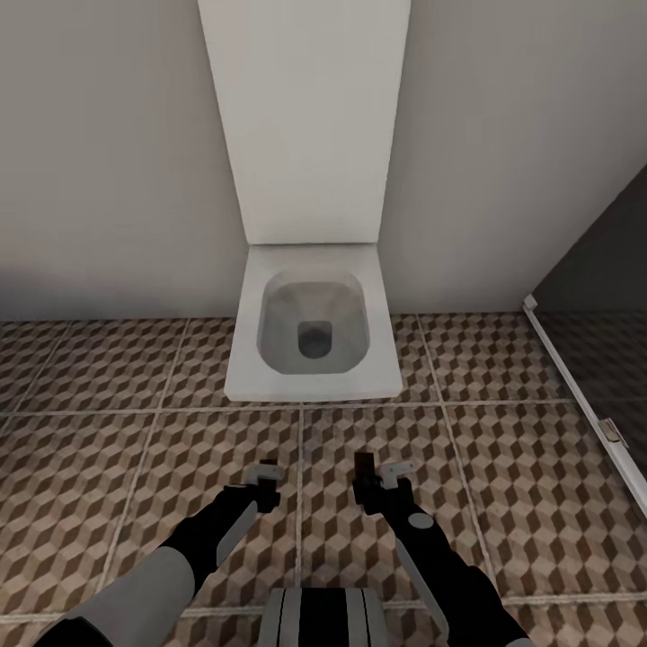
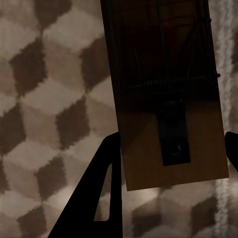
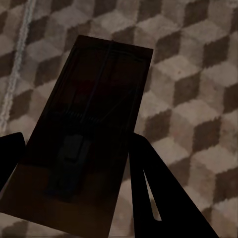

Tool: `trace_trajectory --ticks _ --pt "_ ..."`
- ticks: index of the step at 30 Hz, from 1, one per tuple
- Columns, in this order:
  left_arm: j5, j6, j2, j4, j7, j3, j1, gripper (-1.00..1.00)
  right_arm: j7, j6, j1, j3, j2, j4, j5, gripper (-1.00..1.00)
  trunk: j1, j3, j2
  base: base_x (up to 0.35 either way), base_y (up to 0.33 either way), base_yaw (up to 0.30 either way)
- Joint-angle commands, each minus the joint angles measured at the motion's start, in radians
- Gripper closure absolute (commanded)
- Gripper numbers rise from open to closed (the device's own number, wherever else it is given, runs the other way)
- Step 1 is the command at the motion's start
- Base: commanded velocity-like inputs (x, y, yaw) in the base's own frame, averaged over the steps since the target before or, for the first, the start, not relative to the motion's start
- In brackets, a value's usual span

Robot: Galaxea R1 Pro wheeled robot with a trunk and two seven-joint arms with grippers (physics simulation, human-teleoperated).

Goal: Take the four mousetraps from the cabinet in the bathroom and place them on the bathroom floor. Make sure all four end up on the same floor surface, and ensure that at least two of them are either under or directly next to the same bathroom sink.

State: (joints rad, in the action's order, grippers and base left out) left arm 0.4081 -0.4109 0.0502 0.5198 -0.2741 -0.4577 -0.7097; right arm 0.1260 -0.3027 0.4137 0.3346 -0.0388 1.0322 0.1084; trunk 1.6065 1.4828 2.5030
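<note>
A mousetrap (image 2: 168,99) is sitting between the left gripper's (image 1: 268,485) fingers, another mousetrap (image 3: 84,134) in the right gripper (image 1: 373,481); the toilet (image 1: 310,332) is standing ahead of both, bathroom floor (image 1: 503,467) lying beneath.

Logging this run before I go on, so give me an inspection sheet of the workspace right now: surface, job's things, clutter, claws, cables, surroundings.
Surface: bathroom floor, cube-pattern tiles, pale grout.
Job's things: one mousetrap in the left claw, another mousetrap in the right claw; cabinet and sink nothing seen.
Clutter: nothing seen.
Claws: left claw shut on its trap; right claw shut on its trap; both held low over the tiles.
Cables: nothing seen.
Surroundings: white toilet straight ahead against the wall; glass shower panel at right.
</note>
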Motion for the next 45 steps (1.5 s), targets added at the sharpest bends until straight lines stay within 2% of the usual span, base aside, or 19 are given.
trace_trajectory --ticks 1,4,16,25,29,45 --pt "0.009 -0.003 -0.001 0.002 -0.01 -0.007 -0.001 1.0 0.007 -0.003 0.0 0.003 0.001 0.0 0.014 1.0 0.0 0.001 0.0 0.0 0.0 0.0" --pt "0.009 -0.004 -0.001 0.002 -0.01 -0.007 -0.001 1.0 0.007 -0.002 0.0 0.003 0.001 -0.001 0.014 1.0 0.0 0.001 0.0 0.0 0.0 0.0" --pt "0.009 -0.004 -0.001 0.002 -0.01 -0.007 -0.001 1.0 0.007 -0.002 0.0 0.007 0.0 -0.001 0.014 1.0 0.005 0.047 0.003 0.0 0.0 0.0" --pt "0.009 -0.003 -0.001 0.002 -0.01 -0.007 -0.001 1.0 0.007 -0.001 0.0 0.008 0.0 -0.001 0.014 1.0 0.005 0.047 0.003 0.0 0.0 0.0" --pt "0.009 -0.003 -0.001 0.002 -0.01 -0.007 -0.001 1.0 0.007 -0.002 0.0 0.008 0.0 -0.001 0.014 1.0 0.007 0.062 0.004 0.0 0.0 0.0" --pt "0.008 0.0 -0.001 0.002 -0.012 -0.007 -0.001 1.0 0.007 -0.002 0.0 0.01 0.0 -0.005 0.014 1.0 0.007 0.062 0.004 0.0 0.0 0.0"
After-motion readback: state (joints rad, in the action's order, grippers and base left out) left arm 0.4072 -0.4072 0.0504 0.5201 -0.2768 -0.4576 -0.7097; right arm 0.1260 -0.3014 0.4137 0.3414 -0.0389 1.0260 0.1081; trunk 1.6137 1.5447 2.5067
